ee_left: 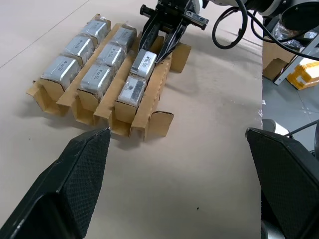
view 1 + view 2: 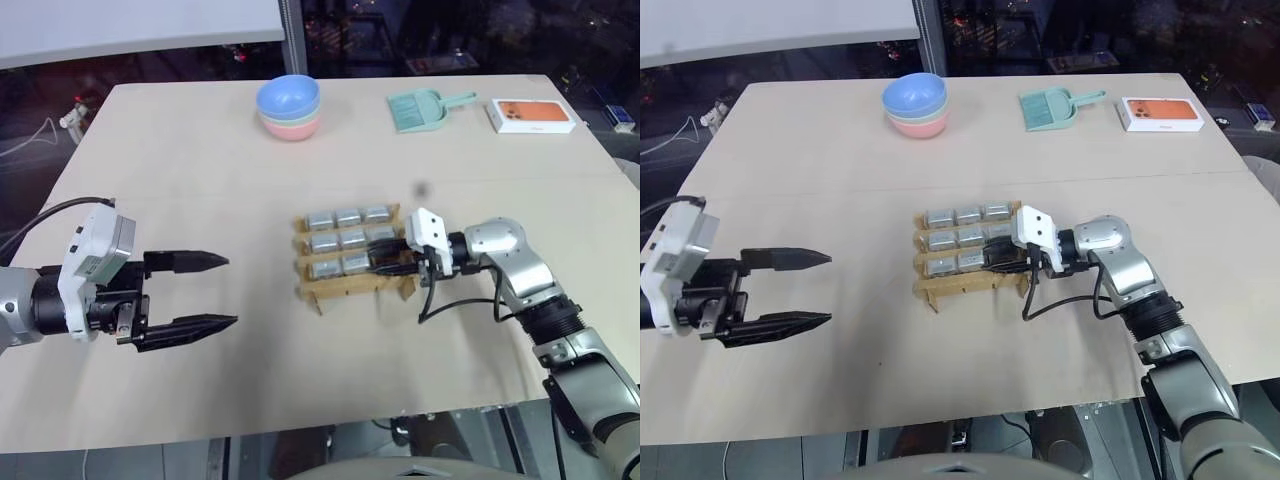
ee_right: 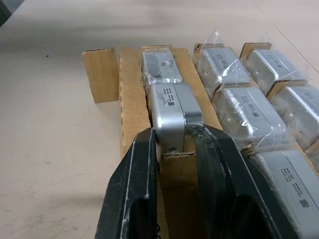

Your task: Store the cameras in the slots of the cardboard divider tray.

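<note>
A: Where are the cameras (image 1: 102, 62)?

B: In the cardboard divider tray (image 1: 152, 102) in the middle of the bench (image 2: 200, 160). Eight are in slots that I can see; the near row's end slot is empty beneath the right claw (image 3: 175, 149), whose fingers sit against the sides of the camera (image 3: 169, 112) in that row's middle slot.

A: Is it clamped on?

B: The pads touch both flanks, but I can't tell whether they are pressing. The left claw (image 2: 205, 292) hangs wide apart, well off the tray.

A: How would one handle?

B: Probably a stiff, fairly dense metal block, smooth and a bit slippery; several wear crinkly film. I'd pinch the flat sides, gently, since the tray looks light and could shift.
</note>
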Available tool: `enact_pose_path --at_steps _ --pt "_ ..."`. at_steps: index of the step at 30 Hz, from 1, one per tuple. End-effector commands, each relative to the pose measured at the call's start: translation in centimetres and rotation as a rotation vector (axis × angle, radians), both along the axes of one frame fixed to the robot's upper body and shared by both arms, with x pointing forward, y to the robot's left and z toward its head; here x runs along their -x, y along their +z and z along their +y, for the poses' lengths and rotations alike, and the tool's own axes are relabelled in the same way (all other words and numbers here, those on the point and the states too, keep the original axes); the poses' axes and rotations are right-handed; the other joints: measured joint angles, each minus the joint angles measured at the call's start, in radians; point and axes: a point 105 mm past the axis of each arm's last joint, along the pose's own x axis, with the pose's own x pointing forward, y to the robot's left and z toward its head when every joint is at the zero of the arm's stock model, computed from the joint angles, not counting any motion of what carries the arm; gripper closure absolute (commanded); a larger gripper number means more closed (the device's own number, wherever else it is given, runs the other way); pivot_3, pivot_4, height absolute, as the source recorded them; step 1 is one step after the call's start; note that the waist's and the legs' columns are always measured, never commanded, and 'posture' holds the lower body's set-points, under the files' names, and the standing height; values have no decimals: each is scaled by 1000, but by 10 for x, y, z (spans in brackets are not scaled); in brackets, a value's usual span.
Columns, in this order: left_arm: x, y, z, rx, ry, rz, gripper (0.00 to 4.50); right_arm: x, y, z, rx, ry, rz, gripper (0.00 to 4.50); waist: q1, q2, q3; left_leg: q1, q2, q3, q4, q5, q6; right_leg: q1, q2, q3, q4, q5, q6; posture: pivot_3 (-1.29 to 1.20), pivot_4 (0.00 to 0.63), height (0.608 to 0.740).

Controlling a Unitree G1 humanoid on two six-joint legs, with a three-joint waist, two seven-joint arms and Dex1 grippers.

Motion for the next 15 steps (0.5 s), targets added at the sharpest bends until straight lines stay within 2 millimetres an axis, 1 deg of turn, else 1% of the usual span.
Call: enact_pose_path --at_steps 1,2,4,6,8,9,12,15 --pt "-1 5 -1 -13 -14 -19 0 -3 10 -2 -21 -5 -47 2247 0 0 0 0 0 0 0 0 0 0 0 0 0 0 0 0 150 740" --pt "-1 5 -1 -12 -15 -18 0 -4 11 -3 -24 -8 -53 1710 0 0 0 0 0 0 0 0 0 0 0 0 0 0 0 0 150 740" --pt "-2 4 -1 -12 -20 -16 0 -3 13 -5 -29 -13 -46 783 0 0 0 0 0 0 0 0 0 0 0 0 0 0 0 0 150 740" --pt "-2 5 -2 -10 -26 -17 0 -3 22 -10 -43 -24 -61 36 0 0 0 0 0 0 0 0 0 0 0 0 0 0 0 0 150 740" --pt "-2 5 -3 -8 -32 -16 0 -2 28 -17 -43 -38 -64 36 0 0 0 0 0 0 0 0 0 0 0 0 0 0 0 0 150 740" --pt "-2 5 -4 -5 -38 -18 0 -2 34 -26 -43 -63 -56 36 2 0 0 0 0 0 0 0 0 0 0 0 0 0 0 0 150 740" --pt "-2 6 -9 9 -59 -21 0 5 46 -57 -26 -125 -8 36 13 1 0 -1 -1 0 0 0 0 0 -1 -1 0 0 0 0 150 740" --pt "-3 4 -13 15 -77 -18 0 12 45 -93 31 -219 71 36 15 0 0 -2 -2 0 0 0 0 1 -2 -1 -1 0 0 0 150 740"
